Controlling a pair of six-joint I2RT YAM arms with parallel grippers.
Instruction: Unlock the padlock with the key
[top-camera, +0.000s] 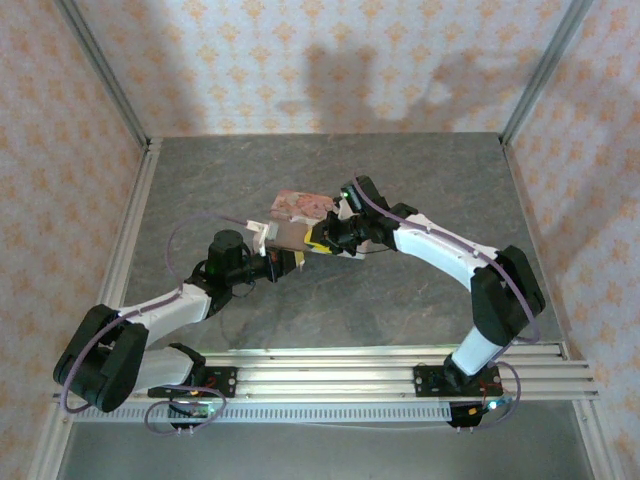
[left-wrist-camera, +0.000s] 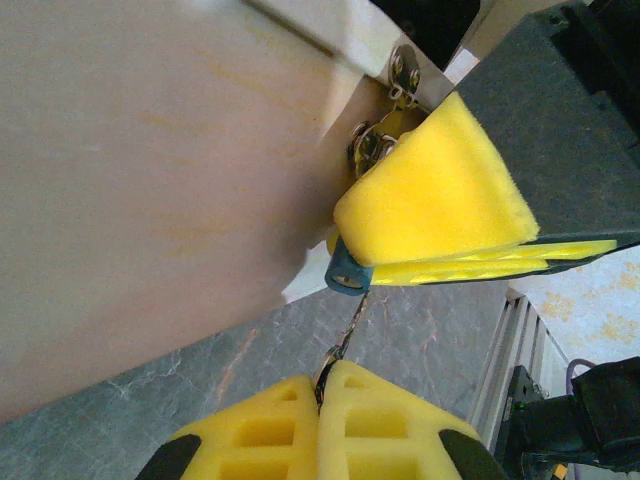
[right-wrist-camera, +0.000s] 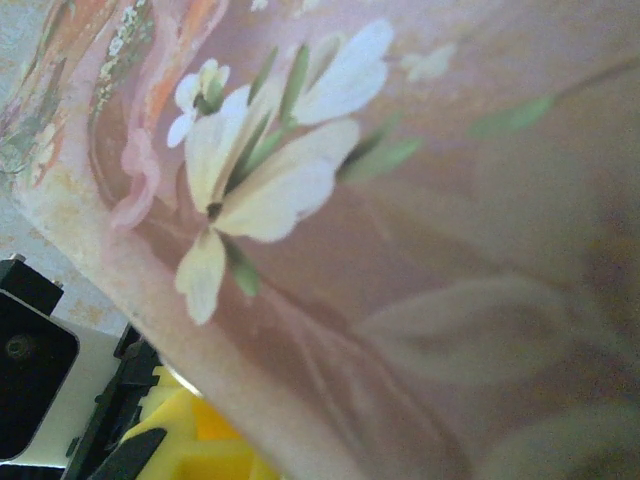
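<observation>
While the right pincer clamps the padlock beside the hasp at the middle of the tin's near side, the left pincer is pinched together on a slim metal piece, apparently the key, reaching up to the lock. Turning calls for a gentle wrist roll along the key's axis, with the lock kept steady. What the tin holds is hidden.

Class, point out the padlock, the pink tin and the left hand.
padlock (left-wrist-camera: 346, 272): left wrist view, its teal end.
pink tin (left-wrist-camera: 150, 200): left wrist view, plain wall.
left hand (left-wrist-camera: 322, 395): left wrist view, between fingertips.
</observation>
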